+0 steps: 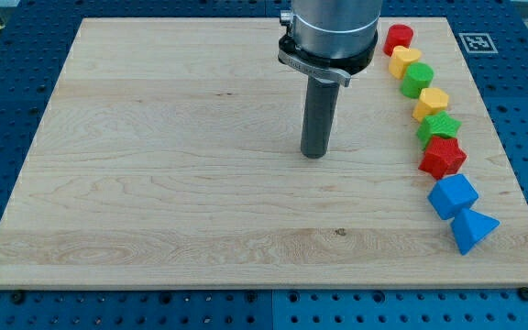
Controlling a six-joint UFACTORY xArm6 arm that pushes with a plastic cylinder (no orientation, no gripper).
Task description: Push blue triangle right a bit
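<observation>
The blue triangle point(472, 228) lies near the board's right edge, at the view's lower right, the lowest block in a column. Just above it sits a blue cube-like block point(452, 195), touching or nearly touching it. My tip point(314, 154) rests on the board near the middle, well to the left of and above the blue triangle, apart from every block. The rod hangs from a grey cylindrical arm end point(330, 32) at the view's top.
A column of blocks runs down the right side: red cylinder point(398, 39), yellow block point(404, 61), green block point(418, 80), yellow block point(432, 103), green block point(438, 126), red block point(442, 157). The wooden board point(172, 183) lies on a blue perforated table.
</observation>
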